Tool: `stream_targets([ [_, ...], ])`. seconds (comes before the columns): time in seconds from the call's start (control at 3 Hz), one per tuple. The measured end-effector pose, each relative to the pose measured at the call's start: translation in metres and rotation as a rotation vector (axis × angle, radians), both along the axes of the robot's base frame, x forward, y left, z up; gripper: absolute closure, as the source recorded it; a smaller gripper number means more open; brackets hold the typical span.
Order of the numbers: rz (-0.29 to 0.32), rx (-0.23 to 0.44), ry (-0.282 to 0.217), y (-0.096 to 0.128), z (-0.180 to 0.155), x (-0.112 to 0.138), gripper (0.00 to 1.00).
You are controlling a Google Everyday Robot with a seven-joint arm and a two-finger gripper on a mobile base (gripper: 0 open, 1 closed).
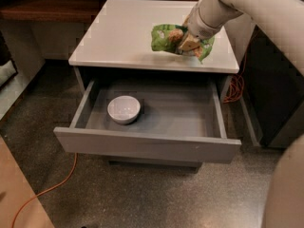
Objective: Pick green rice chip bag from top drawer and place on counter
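The green rice chip bag [167, 38] is crinkled and bright green, held over the right front part of the white counter [123, 32]. My gripper [186, 42] comes in from the upper right on a white arm and is opening at the bag's right side. I cannot tell whether the bag touches the counter. The top drawer [180, 113] stands pulled open below, with a grey interior.
A white bowl [124, 109] sits in the left part of the open drawer. A dark wooden shelf [42, 8] runs at the back left. An orange cable [52, 186] lies on the speckled floor at the front left, another [234, 87] right of the cabinet.
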State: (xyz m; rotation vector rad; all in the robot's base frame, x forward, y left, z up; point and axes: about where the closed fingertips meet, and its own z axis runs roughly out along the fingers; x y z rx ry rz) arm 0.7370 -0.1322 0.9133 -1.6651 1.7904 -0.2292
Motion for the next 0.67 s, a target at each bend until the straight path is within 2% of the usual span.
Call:
stream_targets([
  [0.67,-0.068,0.001,0.006,-0.018,-0.015,0.047,0.38],
])
